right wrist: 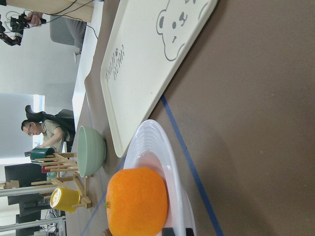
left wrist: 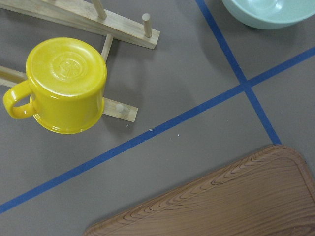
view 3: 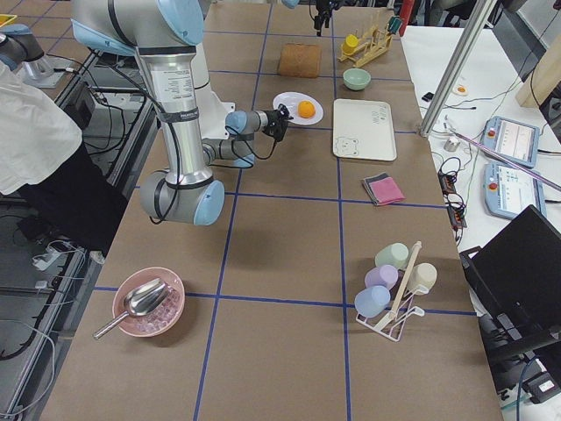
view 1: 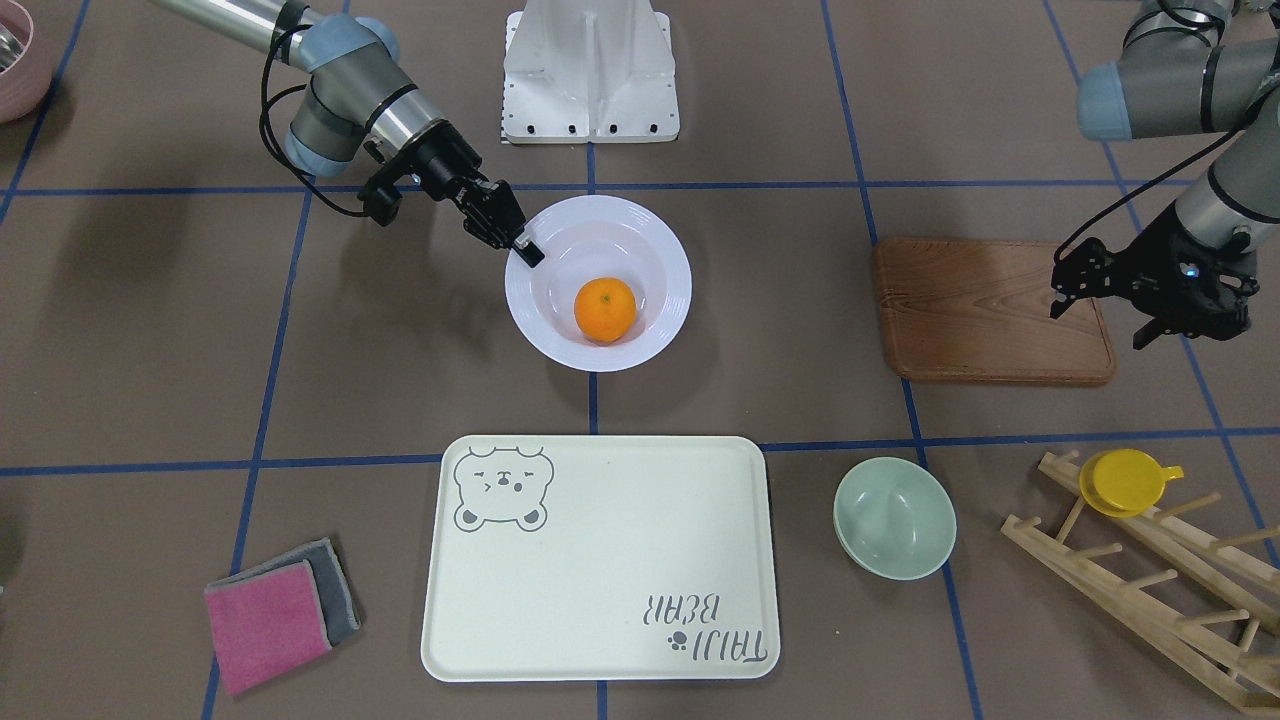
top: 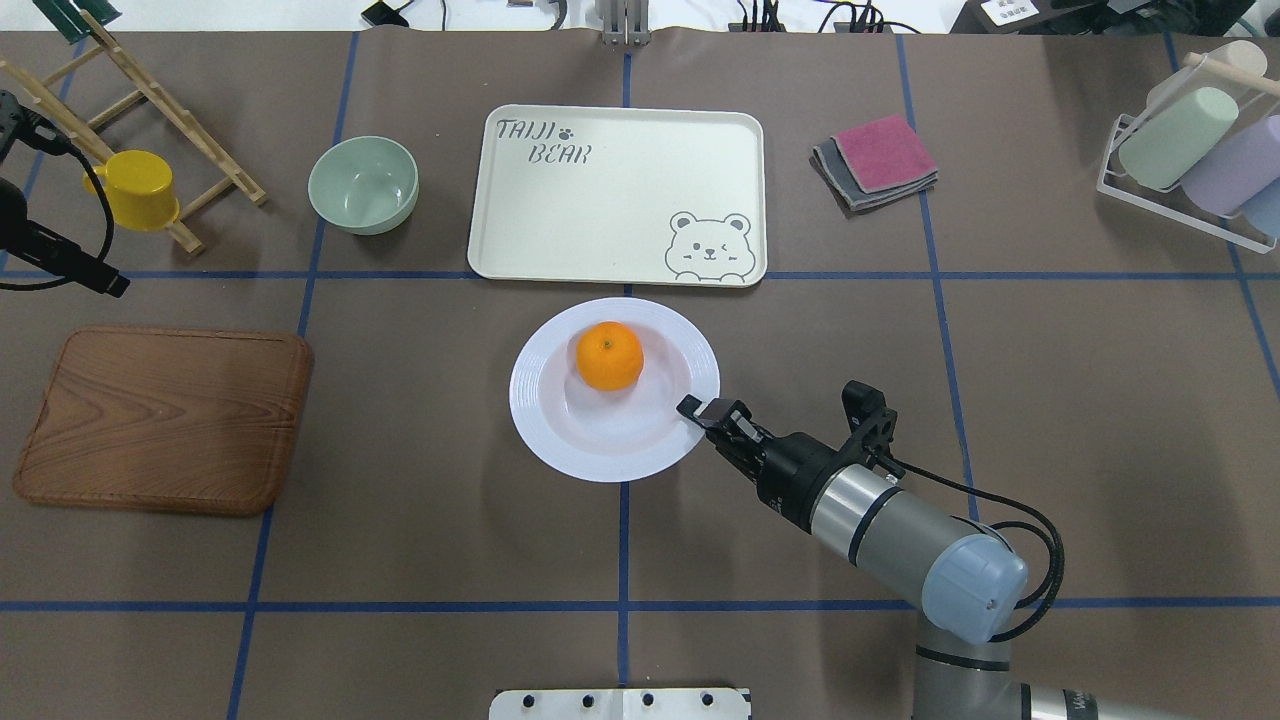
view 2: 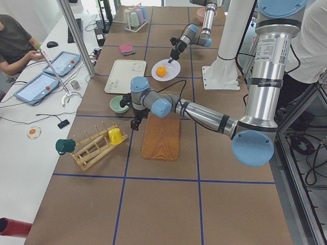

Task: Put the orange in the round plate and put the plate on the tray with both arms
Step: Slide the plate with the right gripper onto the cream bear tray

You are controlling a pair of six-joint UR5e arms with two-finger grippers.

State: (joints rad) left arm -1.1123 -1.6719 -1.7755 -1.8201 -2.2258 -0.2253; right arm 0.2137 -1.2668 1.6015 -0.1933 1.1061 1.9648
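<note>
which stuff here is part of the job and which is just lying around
Job: orange, plate, tray, right pincer, left pincer.
Lying about: board, green bowl, yellow cup, wooden rack, cloths.

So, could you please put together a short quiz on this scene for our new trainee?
1. True or false: the orange lies in the round plate.
2. The round plate stands: A on the table, beside the tray; B on the tray; C lifted in the air.
3. Which gripper is at the plate's rim?
Key: 1 true; 2 C; 3 the right gripper.
</note>
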